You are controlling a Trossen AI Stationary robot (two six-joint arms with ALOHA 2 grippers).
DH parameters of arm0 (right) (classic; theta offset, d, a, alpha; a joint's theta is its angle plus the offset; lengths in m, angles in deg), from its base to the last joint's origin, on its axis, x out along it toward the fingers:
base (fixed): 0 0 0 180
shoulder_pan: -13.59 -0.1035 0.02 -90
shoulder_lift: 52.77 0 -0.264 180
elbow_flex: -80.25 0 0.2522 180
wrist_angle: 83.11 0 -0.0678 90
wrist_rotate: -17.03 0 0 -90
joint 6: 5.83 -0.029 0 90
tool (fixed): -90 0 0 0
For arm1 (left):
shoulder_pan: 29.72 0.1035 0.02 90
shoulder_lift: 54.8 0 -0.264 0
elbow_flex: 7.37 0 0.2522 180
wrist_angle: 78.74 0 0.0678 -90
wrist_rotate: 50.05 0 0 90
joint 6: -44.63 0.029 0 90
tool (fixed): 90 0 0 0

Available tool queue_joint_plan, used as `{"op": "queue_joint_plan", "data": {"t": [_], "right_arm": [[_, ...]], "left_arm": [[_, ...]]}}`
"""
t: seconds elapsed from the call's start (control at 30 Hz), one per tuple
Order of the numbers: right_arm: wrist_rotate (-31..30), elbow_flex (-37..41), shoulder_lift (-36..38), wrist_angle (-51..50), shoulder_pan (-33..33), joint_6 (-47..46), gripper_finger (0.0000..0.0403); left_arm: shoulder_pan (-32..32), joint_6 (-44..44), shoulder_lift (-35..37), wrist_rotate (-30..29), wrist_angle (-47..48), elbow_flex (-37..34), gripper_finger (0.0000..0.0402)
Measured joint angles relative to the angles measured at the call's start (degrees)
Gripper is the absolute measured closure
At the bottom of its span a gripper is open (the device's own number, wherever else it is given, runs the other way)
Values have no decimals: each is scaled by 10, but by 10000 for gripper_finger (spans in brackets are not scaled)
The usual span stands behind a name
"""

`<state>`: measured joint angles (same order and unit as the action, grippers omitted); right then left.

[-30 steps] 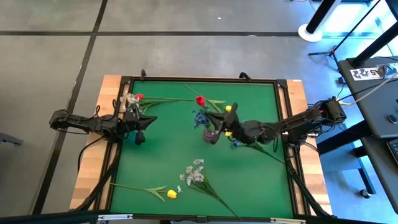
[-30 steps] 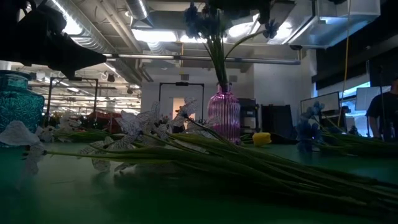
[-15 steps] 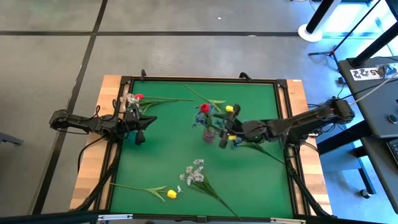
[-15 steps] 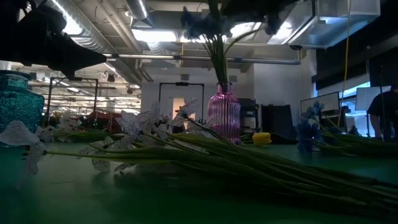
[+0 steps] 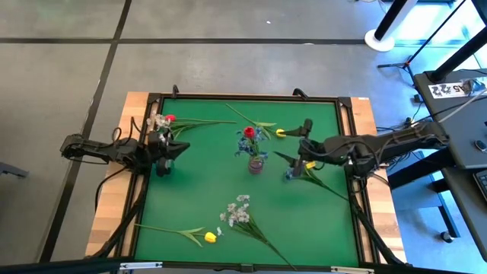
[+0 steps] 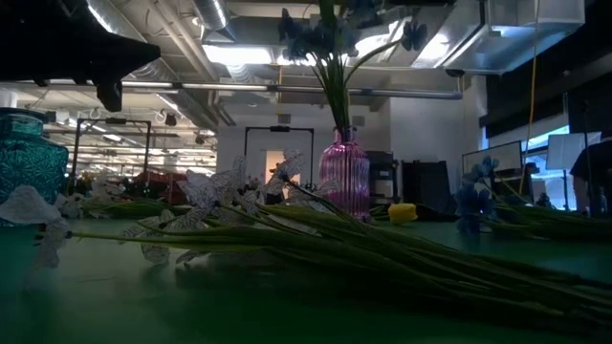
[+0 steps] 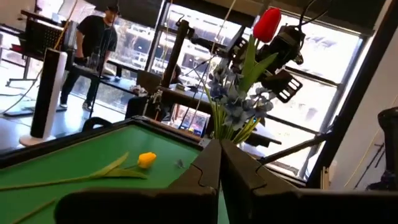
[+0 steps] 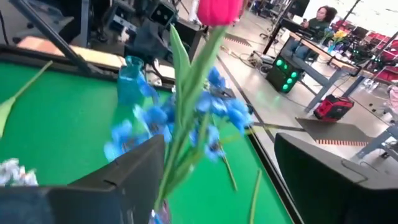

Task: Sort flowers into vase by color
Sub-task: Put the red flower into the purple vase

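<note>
A red tulip [image 5: 249, 132] is stood with blue sprays in the pink vase [image 5: 256, 164]. The right gripper [image 5: 306, 147] is held beside it, fingers apart, seemingly empty; the left gripper's [image 5: 161, 161] fingers are together.

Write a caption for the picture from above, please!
Red tulip and blue blossoms stand in the pink vase on the green table.

floor: grey, dark seams [image 5: 68, 38] | ceiling: strip lights [image 6: 251, 53] | windows: bright, large [image 7: 186, 37] | desk [image 5: 464, 84]
</note>
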<state>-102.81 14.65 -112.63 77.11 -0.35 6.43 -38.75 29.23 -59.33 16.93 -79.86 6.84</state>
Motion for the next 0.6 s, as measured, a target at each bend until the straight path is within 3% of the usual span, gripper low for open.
{"op": "queue_joint_plan", "data": {"t": [0.13, 0.3, 0.4, 0.6], "right_arm": [[-18, 0, 50, -59, -20, 0, 100], [-62, 0, 117, -127, -60, -19, 100], [-81, 0, 149, -156, -81, -35, 100], [-86, 0, 187, -185, -98, -45, 100]], "left_arm": [[0, -20, 0, -3, -8, 0, 398], [21, 21, -43, -36, -173, 1, 398], [50, 11, -126, -74, -230, 2, 398], [131, -126, -380, -166, -225, 83, 398]]}}
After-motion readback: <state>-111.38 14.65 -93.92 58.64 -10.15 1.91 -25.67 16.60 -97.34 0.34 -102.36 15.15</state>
